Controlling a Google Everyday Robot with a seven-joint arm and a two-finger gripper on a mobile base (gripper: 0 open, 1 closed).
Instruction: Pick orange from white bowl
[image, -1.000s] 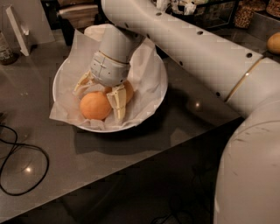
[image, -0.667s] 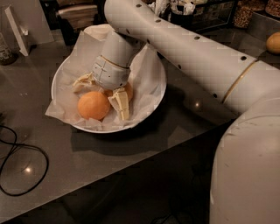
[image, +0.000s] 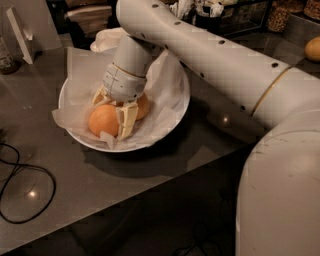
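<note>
The white bowl (image: 172, 117), wide, shallow and lined with crinkled white paper, stands on the dark table. An orange (image: 103, 120) lies in its front left part. A second orange (image: 143, 106) shows just behind and to the right. My gripper (image: 112, 116) reaches down into the bowl from the upper right. It is open, with one cream finger (image: 126, 120) against the right side of the front orange and the other finger (image: 99, 96) at its upper left. The wrist hides the bowl's middle.
A black cable (image: 30, 192) loops on the table at the front left. A white stand (image: 20, 35) is at the back left. Another orange-coloured fruit (image: 313, 49) lies at the far right. The table's front edge runs diagonally below the bowl. Shelves with clutter stand behind.
The gripper has stayed down in the bowl around the front orange, shifting only slightly. The second orange now shows beside the right finger.
</note>
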